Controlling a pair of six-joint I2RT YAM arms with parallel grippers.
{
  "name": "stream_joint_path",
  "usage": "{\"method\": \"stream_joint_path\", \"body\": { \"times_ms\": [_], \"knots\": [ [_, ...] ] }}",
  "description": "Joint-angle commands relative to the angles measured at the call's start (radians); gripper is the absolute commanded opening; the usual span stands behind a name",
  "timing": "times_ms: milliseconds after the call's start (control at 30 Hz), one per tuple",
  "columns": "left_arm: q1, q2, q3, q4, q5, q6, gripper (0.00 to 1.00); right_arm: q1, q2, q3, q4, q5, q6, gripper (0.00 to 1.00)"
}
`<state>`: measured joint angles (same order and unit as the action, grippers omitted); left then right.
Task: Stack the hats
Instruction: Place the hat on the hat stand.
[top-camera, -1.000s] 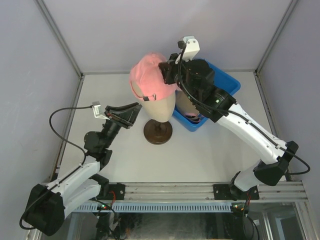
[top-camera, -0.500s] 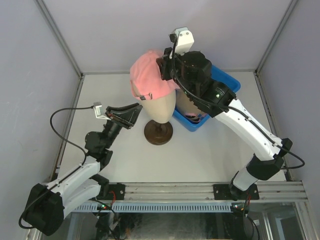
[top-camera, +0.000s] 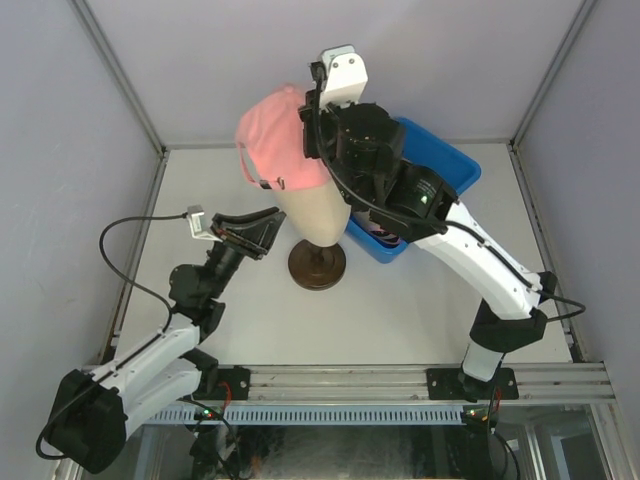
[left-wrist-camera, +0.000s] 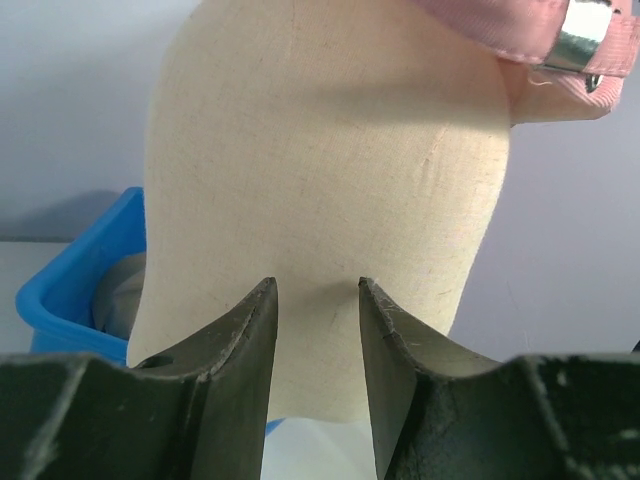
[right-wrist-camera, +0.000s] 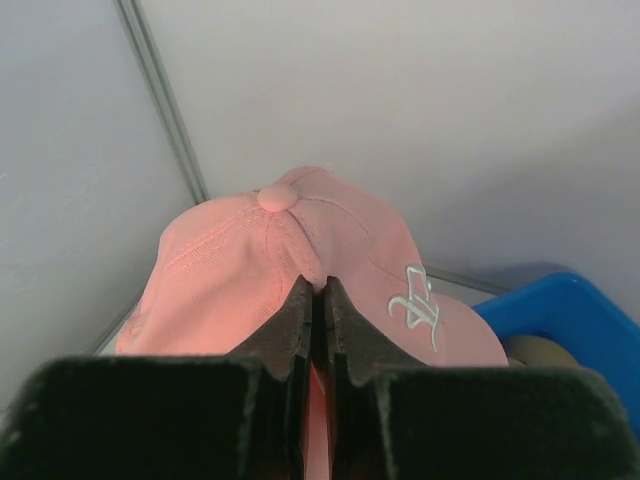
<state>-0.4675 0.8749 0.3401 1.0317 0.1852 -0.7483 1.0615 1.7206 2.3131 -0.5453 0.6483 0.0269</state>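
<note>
Right gripper (right-wrist-camera: 320, 288) is seen with its fingers pressed together on the crown fabric of the pink cap (top-camera: 270, 140), which is held over the top of the mannequin head (top-camera: 315, 215) and is shifted toward the head's far left side; whether cap and head touch cannot be told. Left gripper (left-wrist-camera: 315, 298) is held just in front of the mannequin head at its lower part, jaws set partly apart with nothing gripped between them. Behind and to the right of the head, a blue bin (top-camera: 450, 170) is set on the table (top-camera: 420, 310).
</note>
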Motion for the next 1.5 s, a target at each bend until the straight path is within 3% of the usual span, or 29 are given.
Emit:
{"method": "stream_joint_path", "body": {
  "times_ms": [0, 200, 433, 600, 833, 967, 1267, 1467],
  "knots": [
    [-0.008, -0.041, -0.025, 0.009, -0.022, 0.035, 0.43, 0.07, 0.053, 0.101, -0.003, 0.216, -0.107, 0.0],
    [-0.007, -0.102, -0.042, -0.037, -0.05, 0.038, 0.43, 0.17, 0.116, 0.158, 0.018, 0.443, -0.224, 0.0],
    [-0.008, -0.242, -0.055, -0.206, -0.16, 0.047, 0.46, 0.213, 0.177, 0.15, 0.083, 0.594, -0.271, 0.0],
    [-0.008, -0.297, -0.045, -0.302, -0.223, 0.048, 0.54, 0.199, 0.191, 0.153, 0.032, 0.582, -0.182, 0.0],
    [-0.007, -0.304, 0.01, -0.379, -0.343, 0.041, 0.67, 0.139, 0.177, 0.159, -0.227, 0.412, 0.12, 0.0],
    [-0.008, -0.278, 0.054, -0.401, -0.388, 0.032, 0.71, 0.129, 0.147, 0.099, -0.248, 0.352, 0.178, 0.01],
    [-0.008, -0.268, 0.147, -0.454, -0.457, 0.044, 0.74, 0.12, 0.058, -0.055, -0.197, 0.27, 0.219, 0.29],
    [-0.008, -0.248, 0.216, -0.486, -0.438, 0.062, 0.76, 0.122, 0.006, -0.111, -0.166, 0.247, 0.21, 0.42]
  ]
}}
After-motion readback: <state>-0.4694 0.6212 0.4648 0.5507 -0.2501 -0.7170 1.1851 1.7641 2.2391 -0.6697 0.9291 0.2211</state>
